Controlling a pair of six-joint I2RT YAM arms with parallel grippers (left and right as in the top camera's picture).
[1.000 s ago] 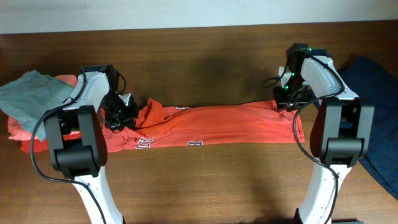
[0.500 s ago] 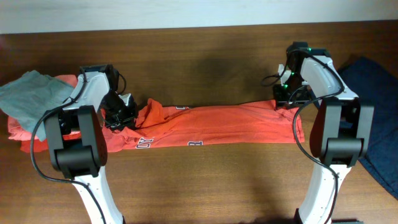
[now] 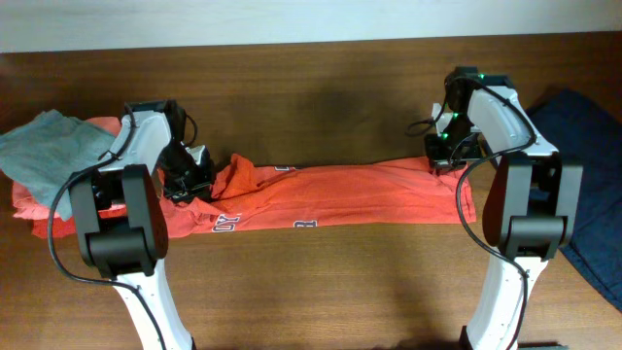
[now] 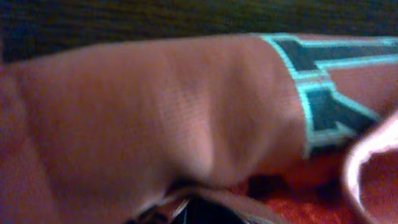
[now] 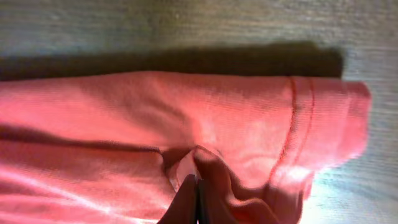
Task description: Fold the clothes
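shirt [image 3: 330, 206]: i hold it stretched, not yet spread open; right gripper [image 5: 196, 186] nipping hemmed end, left gripper [image 3: 192, 180] nipping the other.

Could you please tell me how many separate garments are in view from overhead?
4: the red-orange T-shirt stretched across the middle, a grey top far left, a coral garment beneath it, and dark blue fabric far right. More may be hidden underneath.

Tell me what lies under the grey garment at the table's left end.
A coral-red garment pokes out beneath the grey garment. How far it extends underneath, and anything else there, is covered.
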